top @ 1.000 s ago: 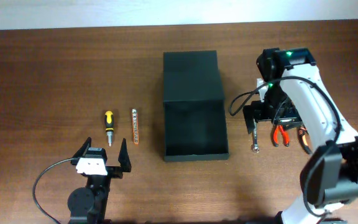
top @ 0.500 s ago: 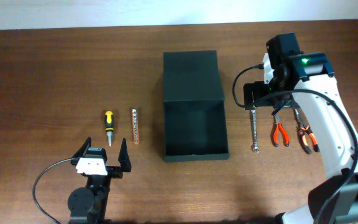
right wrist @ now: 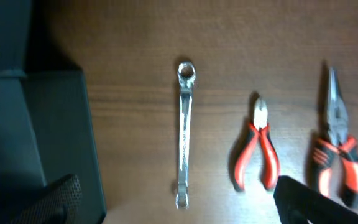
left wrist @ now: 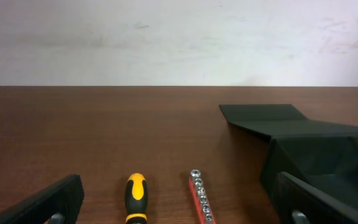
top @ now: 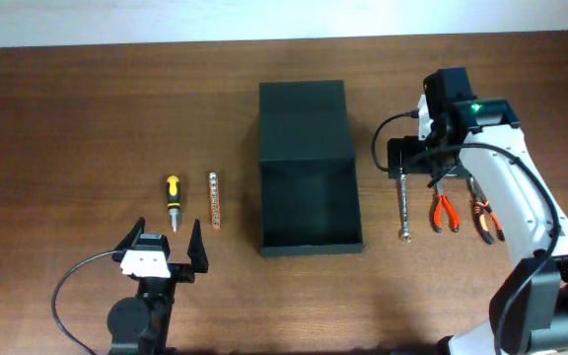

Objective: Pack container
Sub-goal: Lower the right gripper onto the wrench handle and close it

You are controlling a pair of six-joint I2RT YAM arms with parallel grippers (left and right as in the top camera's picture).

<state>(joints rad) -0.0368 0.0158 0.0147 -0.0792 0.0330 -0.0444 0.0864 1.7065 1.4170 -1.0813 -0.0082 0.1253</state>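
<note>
Drawn rearward off the orange-handled pliers (top: 446,210) since a second ago, right fingers (right wrist: 316,202) spread wide and empty, left fingers (left wrist: 48,205) likewise; at mid-tabletop (top: 87,108), flap laid back, matte black rectangular cardboard box (top: 304,118), judged light, stiff, crushable, best pinched at a side-wall rim.

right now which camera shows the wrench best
The right wrist view: the wrench lies whole and large beside the container. Overhead shows it small, its upper end under the right arm. The left wrist view misses it.
</note>
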